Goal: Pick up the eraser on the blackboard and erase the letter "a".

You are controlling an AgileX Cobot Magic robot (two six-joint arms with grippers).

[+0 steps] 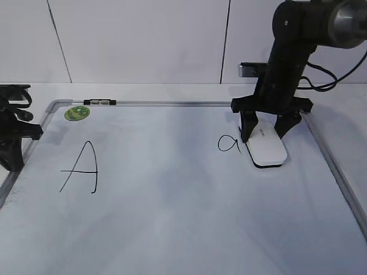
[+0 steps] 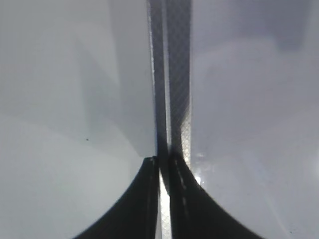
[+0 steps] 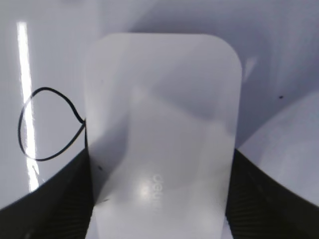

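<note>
The white eraser lies on the blackboard at the right, just right of the small letter "a". My right gripper straddles the eraser's far end, with a black finger pressed against each long side. In the right wrist view the eraser fills the space between the fingers, and its left edge touches the tail of the "a". My left gripper is shut and empty above the board's metal frame; it shows at the left edge of the exterior view.
A large capital "A" is drawn at the left of the board. A round green sticker and a small marker sit at the far left corner. The silver frame runs close to the eraser's right.
</note>
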